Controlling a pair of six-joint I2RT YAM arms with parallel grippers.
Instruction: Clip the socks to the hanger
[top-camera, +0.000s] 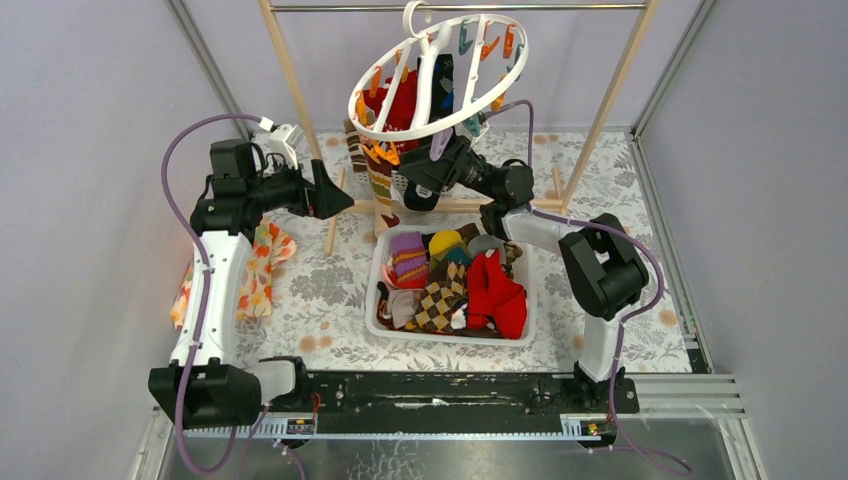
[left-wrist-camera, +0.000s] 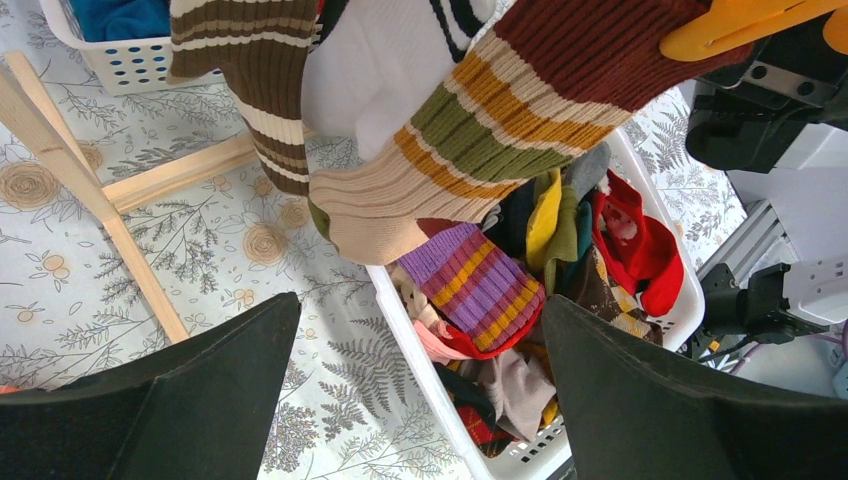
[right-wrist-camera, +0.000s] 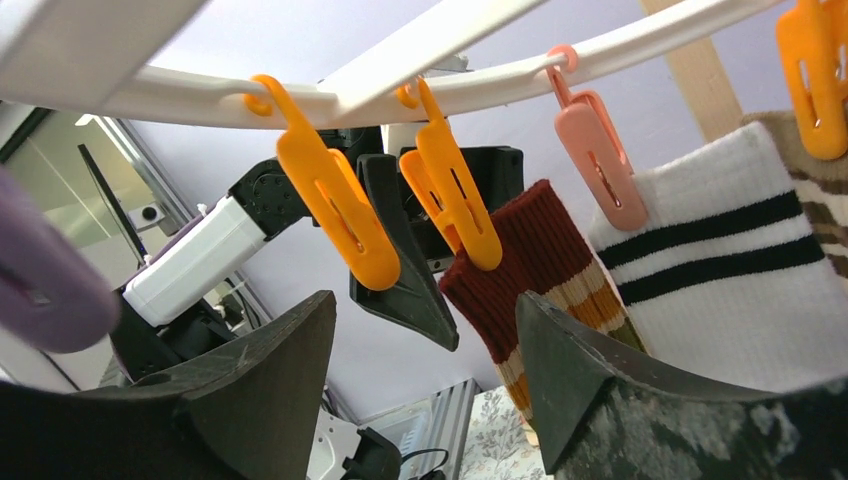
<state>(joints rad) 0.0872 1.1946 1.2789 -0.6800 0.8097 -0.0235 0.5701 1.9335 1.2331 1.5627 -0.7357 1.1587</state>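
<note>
The white oval hanger hangs from the rack rod with several socks clipped on. In the right wrist view an orange clip holds a maroon striped sock, a pink clip holds a white black-banded sock, and another orange clip hangs empty. My right gripper sits open just under these clips, with nothing between its fingers. My left gripper is wide open to the hanger's left, empty. More socks fill the white basket, among them a purple striped one.
The wooden rack's legs and floor bar stand around the hanger. An orange-flowered cloth lies by the left arm. A second white basket holding blue fabric sits behind the hanging socks.
</note>
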